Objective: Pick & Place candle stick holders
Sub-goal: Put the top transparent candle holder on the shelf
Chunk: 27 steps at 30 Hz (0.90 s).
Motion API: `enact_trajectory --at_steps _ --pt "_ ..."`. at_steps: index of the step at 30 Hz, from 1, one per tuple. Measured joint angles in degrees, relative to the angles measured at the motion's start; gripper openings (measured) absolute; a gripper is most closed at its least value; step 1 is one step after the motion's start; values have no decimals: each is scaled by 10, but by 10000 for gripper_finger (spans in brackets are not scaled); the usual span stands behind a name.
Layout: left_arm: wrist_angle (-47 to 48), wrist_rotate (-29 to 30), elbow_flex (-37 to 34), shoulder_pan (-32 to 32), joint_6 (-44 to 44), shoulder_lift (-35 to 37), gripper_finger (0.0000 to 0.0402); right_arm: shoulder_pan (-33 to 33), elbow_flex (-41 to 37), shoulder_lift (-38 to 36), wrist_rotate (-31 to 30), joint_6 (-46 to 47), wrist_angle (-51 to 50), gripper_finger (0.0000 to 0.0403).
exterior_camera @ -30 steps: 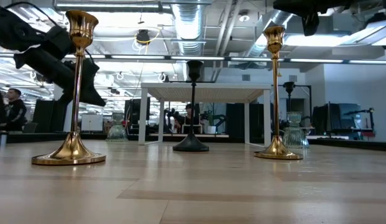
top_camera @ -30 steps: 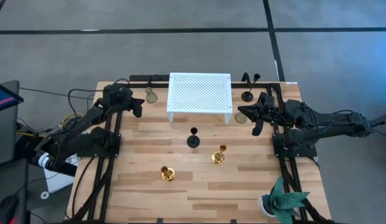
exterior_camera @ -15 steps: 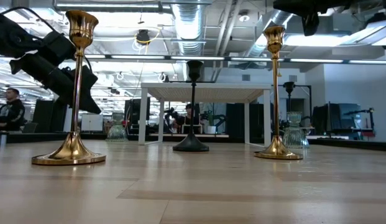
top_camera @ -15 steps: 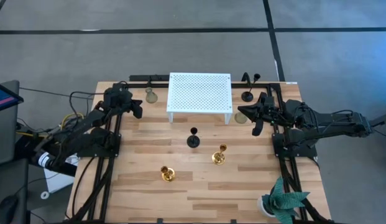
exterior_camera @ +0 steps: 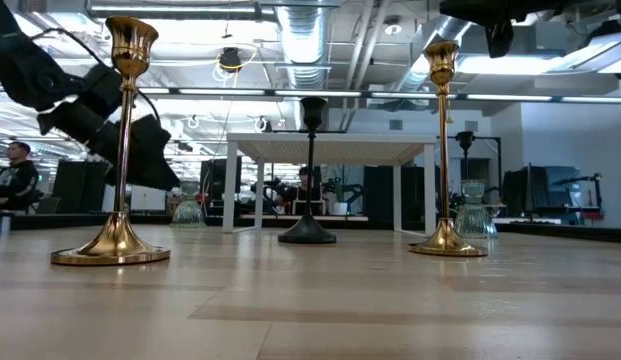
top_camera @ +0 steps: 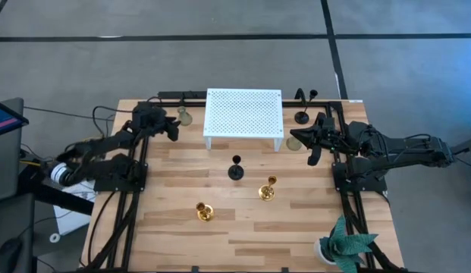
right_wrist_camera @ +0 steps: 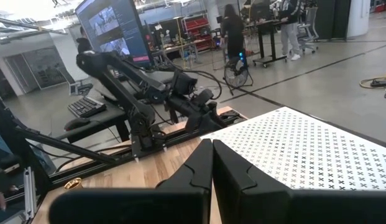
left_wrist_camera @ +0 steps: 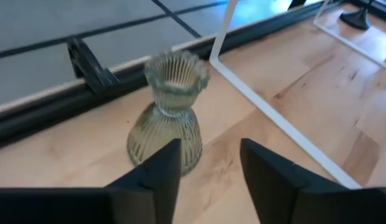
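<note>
A pale green glass candle stick holder (top_camera: 184, 116) (left_wrist_camera: 168, 118) stands upright on its base at the table's far left, beside the white perforated stand (top_camera: 243, 117). My left gripper (top_camera: 170, 129) (left_wrist_camera: 208, 168) hangs open just short of it, on its near-left side, touching nothing. A black holder (top_camera: 236, 168) and two gold holders (top_camera: 268, 189) (top_camera: 204, 211) stand mid-table. Another black holder (top_camera: 302, 115) and a second glass one (top_camera: 294, 142) stand at the far right. My right gripper (top_camera: 314, 144) (right_wrist_camera: 211, 155) is shut and empty there, raised above the table.
The white stand's thin leg (left_wrist_camera: 267, 118) runs close past the glass holder. A black rail (left_wrist_camera: 87, 93) borders the table's far edge behind it. A green leafy plant in a white pot (top_camera: 345, 243) sits at the near right corner.
My left gripper has moved toward the table's right edge, opening as it nears the pale green glass holder at the far left. Nothing on the table has shifted.
</note>
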<state>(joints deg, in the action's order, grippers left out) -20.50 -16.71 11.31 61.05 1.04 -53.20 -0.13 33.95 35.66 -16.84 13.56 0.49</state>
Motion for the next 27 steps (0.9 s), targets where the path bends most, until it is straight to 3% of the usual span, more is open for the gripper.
enact_trajectory --at_steps 9,20,27 --pt "-64 0 0 -14 0 -84 251 0 0 0 0 0 0 0" --pt "-120 59 0 -14 0 -90 319 0 0 0 -1 0 0 0" --pt "-161 62 1 -14 0 -92 351 0 0 0 -1 0 0 0"
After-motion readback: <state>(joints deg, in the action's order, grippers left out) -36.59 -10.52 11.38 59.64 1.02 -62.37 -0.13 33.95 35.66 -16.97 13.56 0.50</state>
